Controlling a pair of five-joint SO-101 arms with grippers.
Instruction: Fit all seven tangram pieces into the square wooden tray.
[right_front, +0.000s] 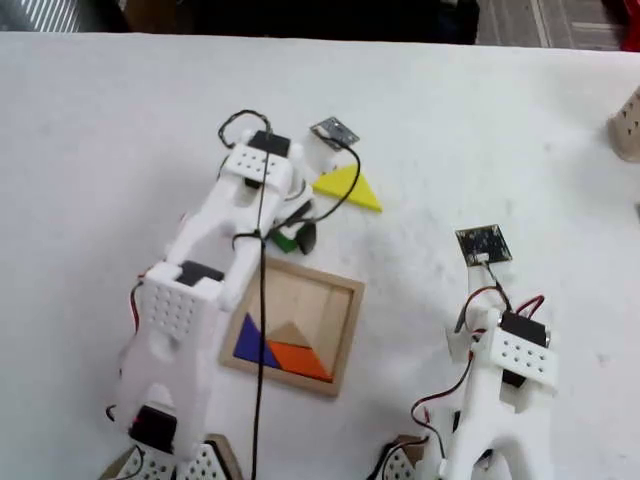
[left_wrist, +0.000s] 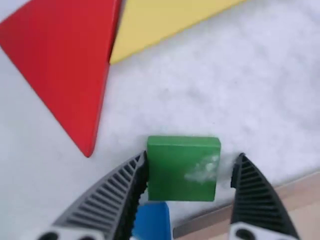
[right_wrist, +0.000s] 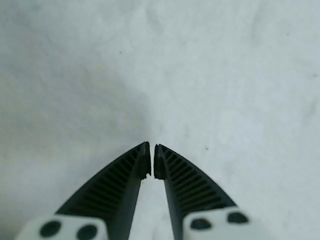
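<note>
Straddling the green square (left_wrist: 182, 170) on the table (right_front: 500, 120) just past the 12 o'clock edge of the wooden tray (right_front: 349, 340), the left pincer (left_wrist: 191, 162) gapes open, likely needing to close and lift; the right pincer (right_wrist: 152, 160) is pinched closed, empty.

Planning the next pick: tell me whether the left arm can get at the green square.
Probably yes: the open left gripper straddles the green square, with nothing between its fingers and the piece.
</note>
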